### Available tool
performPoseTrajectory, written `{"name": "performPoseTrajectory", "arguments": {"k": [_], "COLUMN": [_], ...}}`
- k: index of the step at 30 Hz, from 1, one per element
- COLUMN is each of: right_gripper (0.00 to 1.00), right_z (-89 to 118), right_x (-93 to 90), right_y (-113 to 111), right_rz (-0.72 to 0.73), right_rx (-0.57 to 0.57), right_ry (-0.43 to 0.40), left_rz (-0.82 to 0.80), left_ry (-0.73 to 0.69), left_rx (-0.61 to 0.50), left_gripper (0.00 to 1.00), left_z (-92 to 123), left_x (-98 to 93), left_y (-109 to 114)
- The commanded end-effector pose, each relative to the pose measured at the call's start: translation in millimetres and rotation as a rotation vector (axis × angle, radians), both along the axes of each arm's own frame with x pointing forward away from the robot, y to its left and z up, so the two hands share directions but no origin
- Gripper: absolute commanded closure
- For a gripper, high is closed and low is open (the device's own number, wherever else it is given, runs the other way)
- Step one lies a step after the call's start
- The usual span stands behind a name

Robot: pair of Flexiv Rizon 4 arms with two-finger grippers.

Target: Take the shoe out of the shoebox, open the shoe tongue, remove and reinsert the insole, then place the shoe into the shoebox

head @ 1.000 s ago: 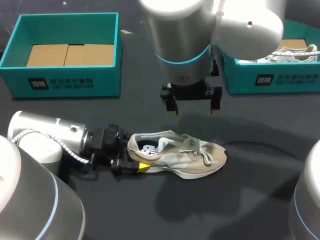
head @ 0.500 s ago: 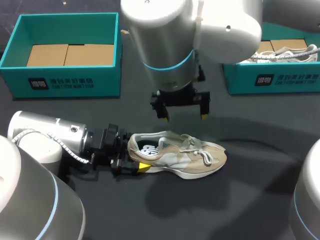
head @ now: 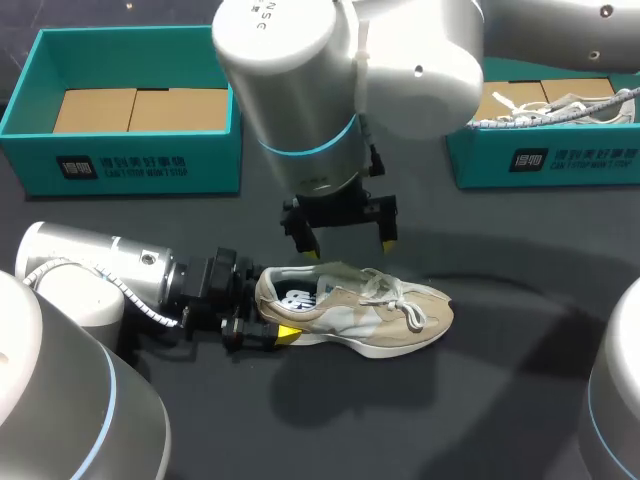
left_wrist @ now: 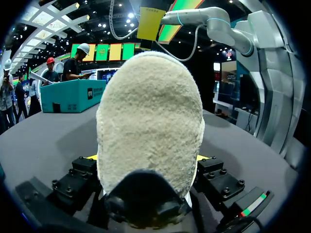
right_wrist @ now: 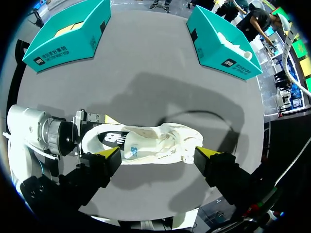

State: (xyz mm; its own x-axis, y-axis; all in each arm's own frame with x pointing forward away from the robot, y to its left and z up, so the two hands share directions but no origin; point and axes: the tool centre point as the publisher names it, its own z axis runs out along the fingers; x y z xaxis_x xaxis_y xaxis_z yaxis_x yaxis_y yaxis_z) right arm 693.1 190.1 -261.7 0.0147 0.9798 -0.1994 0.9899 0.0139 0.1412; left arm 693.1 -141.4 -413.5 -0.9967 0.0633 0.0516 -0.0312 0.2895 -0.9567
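A beige sneaker (head: 355, 310) lies on its sole on the dark table, toe to the right. My left gripper (head: 262, 318) comes in low from the left and is shut on the sneaker's heel, one finger on each side. The left wrist view is filled by the fuzzy heel (left_wrist: 148, 121), which sits between the left gripper's (left_wrist: 146, 158) fingers. My right gripper (head: 340, 245) hangs open just above and behind the shoe's collar, touching nothing. In the right wrist view the sneaker (right_wrist: 146, 143) lies below the wide-spread right gripper (right_wrist: 158, 153), and my left gripper (right_wrist: 90, 138) is at the heel.
A teal shoebox (head: 130, 160) with brown cardboard inside stands at the back left. A second teal box (head: 545, 160) at the back right holds a pale shoe (head: 560, 105). Both boxes also show in the right wrist view (right_wrist: 68, 41) (right_wrist: 221, 46).
My right arm has moved left and nearer, bringing its open gripper down over the shoe's collar. The left gripper and the sneaker have stayed put.
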Motion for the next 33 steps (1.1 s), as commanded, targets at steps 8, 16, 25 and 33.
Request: {"name": "performPoseTrajectory", "arguments": {"k": [8,16,25,33], "right_gripper": [0.00,0.00,0.00,0.00], "right_z": [-25.8,-40.1,-51.5,-60.7], "right_x": [-15.6,-17.5,-14.9,-13.2], "right_y": [30.8,32.5,24.1,18.5], "right_rz": [-0.282,-0.326,-0.363,-0.382], "right_rx": [-0.282,-0.331,-0.333,-0.330], "right_ry": [-0.080,-0.079,-0.086,-0.098], "left_rz": [0.002,0.002,0.002,0.002], "left_ry": [-0.001,-0.001,-0.001,-0.001], "left_rx": [0.000,0.000,0.000,0.000], "left_gripper": [1.00,1.00,1.00,1.00], "left_z": [-0.4,-0.4,-0.4,-0.4], "left_x": [-1.3,-1.3,-1.3,-1.3], "left_y": [1.1,1.1,1.1,1.1]}}
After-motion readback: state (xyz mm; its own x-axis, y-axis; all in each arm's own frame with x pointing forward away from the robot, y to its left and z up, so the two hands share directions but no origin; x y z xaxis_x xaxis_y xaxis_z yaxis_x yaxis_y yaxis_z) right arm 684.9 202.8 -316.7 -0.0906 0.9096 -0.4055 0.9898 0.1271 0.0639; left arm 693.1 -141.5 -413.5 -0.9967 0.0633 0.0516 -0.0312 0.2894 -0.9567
